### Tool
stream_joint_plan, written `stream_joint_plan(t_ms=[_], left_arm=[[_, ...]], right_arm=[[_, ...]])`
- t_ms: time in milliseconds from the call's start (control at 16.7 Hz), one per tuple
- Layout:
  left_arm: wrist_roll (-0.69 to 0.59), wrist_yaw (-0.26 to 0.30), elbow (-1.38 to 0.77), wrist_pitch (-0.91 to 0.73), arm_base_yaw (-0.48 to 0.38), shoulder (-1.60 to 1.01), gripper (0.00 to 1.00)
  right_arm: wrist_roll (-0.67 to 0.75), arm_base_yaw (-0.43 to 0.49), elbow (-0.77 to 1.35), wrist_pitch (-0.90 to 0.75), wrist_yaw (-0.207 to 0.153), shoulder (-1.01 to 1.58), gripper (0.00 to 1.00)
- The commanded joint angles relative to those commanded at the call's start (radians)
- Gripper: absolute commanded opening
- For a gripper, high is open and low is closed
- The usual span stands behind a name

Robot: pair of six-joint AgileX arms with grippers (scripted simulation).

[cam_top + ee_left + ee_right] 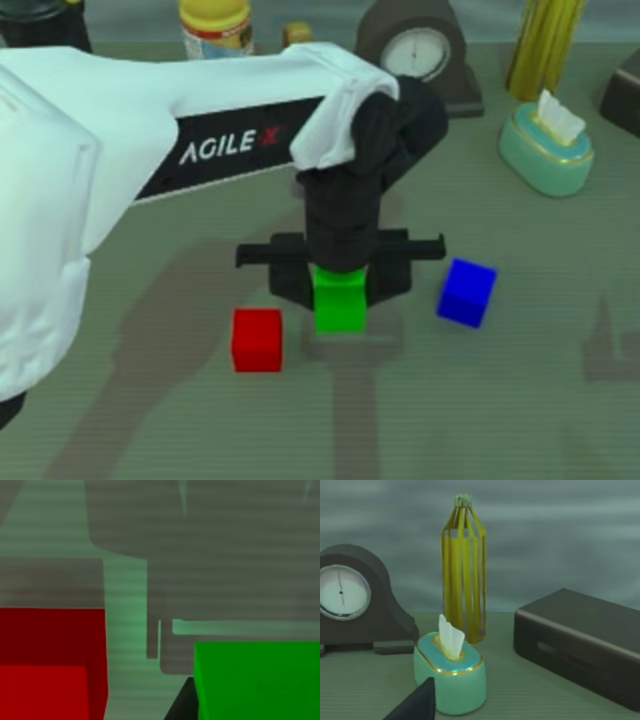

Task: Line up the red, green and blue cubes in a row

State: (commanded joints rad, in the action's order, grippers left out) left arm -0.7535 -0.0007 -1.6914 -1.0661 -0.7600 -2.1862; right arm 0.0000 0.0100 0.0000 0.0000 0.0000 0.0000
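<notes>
Three cubes are on or just above the table (520, 420) in front of the clock (418, 52), which stands at the far edge. The green cube (339, 298) is almost straight in front of the clock, well apart from it. The left gripper (340, 272) is on this cube, its jaws closed on the cube's sides, with the black wrist above hiding the cube's far part. The cube hangs just above the table. The red cube (257, 339) lies just left of the green one and a little nearer the front, apart from it; the left wrist view shows a strip of bare table between the two. The blue cube (467, 291) lies right of the green one, near it, turned at a slight angle.

Right of the clock stand a yellow cage-like thing (545, 45) and a teal tissue box (546, 148); a dark box (585, 642) lies farther right. Left of the clock is a yellow jar (215, 27).

The right gripper is out of the top view; only a dark tip (417, 705) shows in its own wrist view, so I cannot tell its state.
</notes>
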Motion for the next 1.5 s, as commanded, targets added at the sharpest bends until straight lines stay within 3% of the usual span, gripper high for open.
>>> stream_joint_plan(t_ms=[420, 1200, 1500], left_arm=[[0.0, 0.0, 0.078, 0.099, -0.004, -0.024, 0.0], [0.0, 0.0, 0.078, 0.099, -0.004, -0.024, 0.98], [0.0, 0.0, 0.078, 0.099, -0.004, -0.024, 1.0]], right_arm=[[0.0, 0.0, 0.0, 0.0, 0.0, 0.0, 1.0], [0.0, 0.0, 0.0, 0.0, 0.0, 0.0, 1.0], [0.0, 0.0, 0.0, 0.0, 0.0, 0.0, 1.0]])
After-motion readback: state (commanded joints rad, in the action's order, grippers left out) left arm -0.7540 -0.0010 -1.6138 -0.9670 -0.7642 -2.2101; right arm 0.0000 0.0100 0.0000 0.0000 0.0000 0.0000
